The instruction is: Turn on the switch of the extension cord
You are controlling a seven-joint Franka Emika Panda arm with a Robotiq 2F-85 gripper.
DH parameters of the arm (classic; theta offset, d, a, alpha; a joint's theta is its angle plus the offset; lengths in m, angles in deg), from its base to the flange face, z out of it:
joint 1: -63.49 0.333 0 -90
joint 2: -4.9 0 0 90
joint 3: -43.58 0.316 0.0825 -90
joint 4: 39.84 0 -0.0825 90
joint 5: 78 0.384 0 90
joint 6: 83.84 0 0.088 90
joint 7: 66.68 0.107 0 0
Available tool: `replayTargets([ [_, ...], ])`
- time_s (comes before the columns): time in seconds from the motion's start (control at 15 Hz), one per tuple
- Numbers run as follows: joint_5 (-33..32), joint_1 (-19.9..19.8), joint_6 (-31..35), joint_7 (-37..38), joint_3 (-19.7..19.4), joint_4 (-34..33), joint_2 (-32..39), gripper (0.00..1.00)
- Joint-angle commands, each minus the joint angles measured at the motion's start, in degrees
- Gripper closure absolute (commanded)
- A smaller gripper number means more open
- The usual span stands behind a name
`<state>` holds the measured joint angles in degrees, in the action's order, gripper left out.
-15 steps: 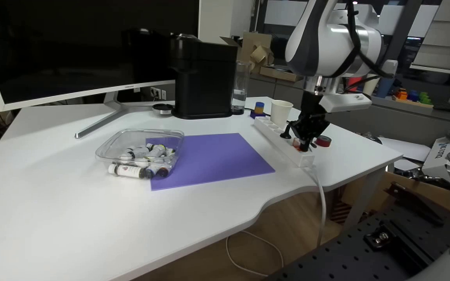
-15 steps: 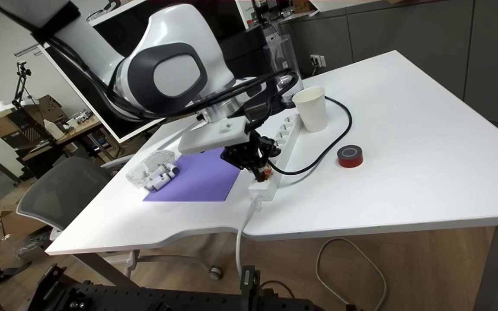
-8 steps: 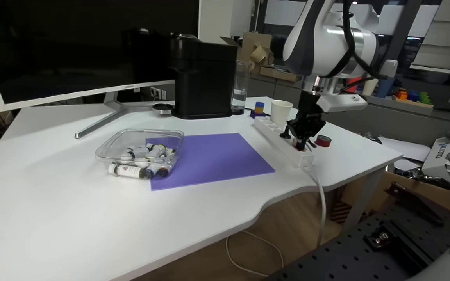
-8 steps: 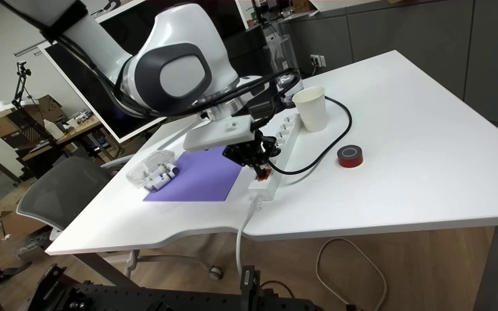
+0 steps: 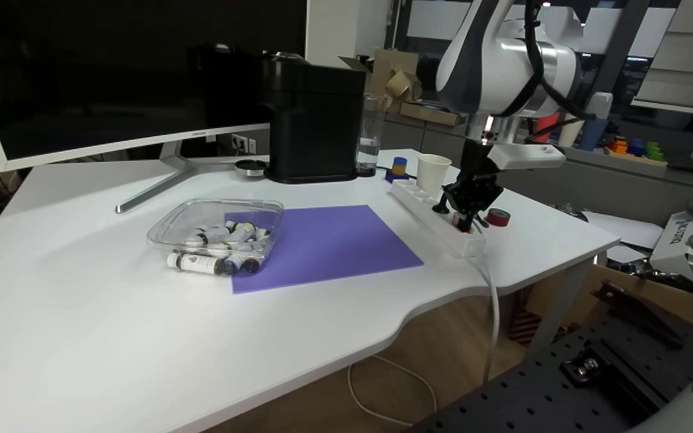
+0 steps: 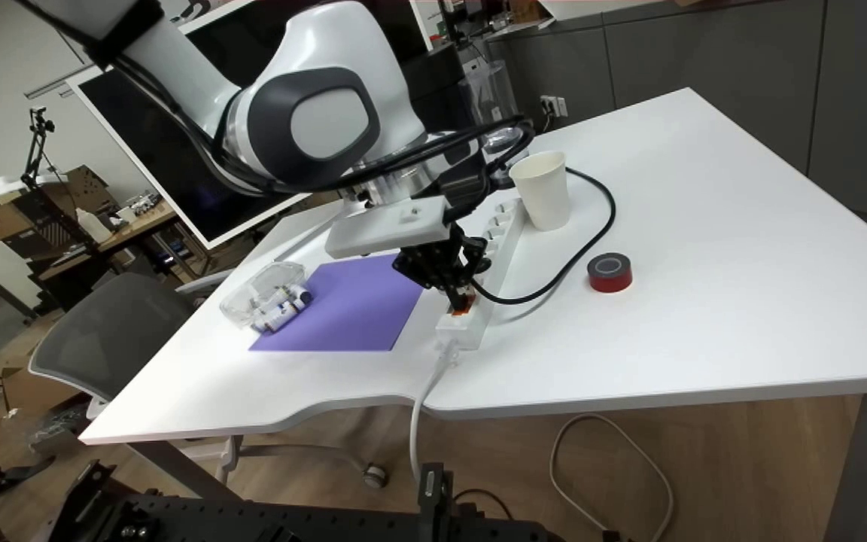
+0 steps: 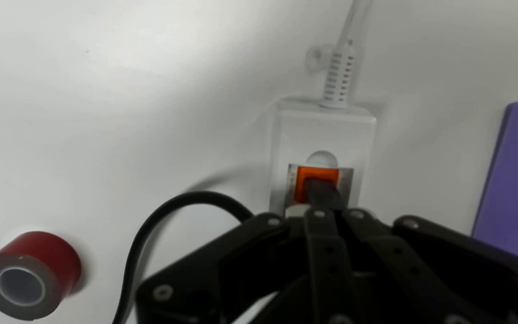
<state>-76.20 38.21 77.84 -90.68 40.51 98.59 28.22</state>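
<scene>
The extension cord is a long white power strip (image 5: 447, 236) on the table, also seen in an exterior view (image 6: 463, 330) and the wrist view (image 7: 326, 132). A black plug (image 5: 441, 206) sits in it, and a white cable (image 7: 340, 76) leaves its near end. An orange switch (image 7: 316, 173) lies near that cable end; it also shows in an exterior view (image 6: 466, 306). My gripper (image 7: 324, 191) is shut and empty, pointing down. Its fingertips appear to touch the switch and hide part of it. The gripper is at the strip's near end in both exterior views (image 5: 464, 226) (image 6: 458, 303).
A black cord (image 6: 591, 248) loops beside the strip. A red tape roll (image 6: 609, 272) and a paper cup (image 6: 541, 190) stand near it. A purple mat (image 5: 346, 246) and a clear tray of vials (image 5: 217, 228) lie on the other side. The table edge is close.
My gripper has shifted slightly along the strip, away from the cable end, leaving less orange in view. The strip and its white cable have also moved very slightly. The gripper stays shut.
</scene>
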Motion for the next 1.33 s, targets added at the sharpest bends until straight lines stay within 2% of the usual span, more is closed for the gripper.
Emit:
replayTargets([
  [0.0, 2.5, -1.6, -5.0, -0.1, -0.5, -5.2, 5.2, 1.00],
  [0.13, 3.3, -1.8, -6.7, -0.4, -1.3, -7.1, 6.8, 1.00],
  [0.4, 6.5, -4.3, -12.0, -4.7, -0.3, -10.2, 9.1, 1.00],
  [0.67, 9.3, -5.2, -16.2, -9.3, 0.5, -11.5, 8.2, 1.00],
  [1.0, 8.0, -2.3, -16.6, -11.1, 0.3, -8.5, 1.6, 1.00],
  [1.27, 6.0, 1.5, -18.6, -9.6, -0.6, -4.8, -5.3, 1.00],
])
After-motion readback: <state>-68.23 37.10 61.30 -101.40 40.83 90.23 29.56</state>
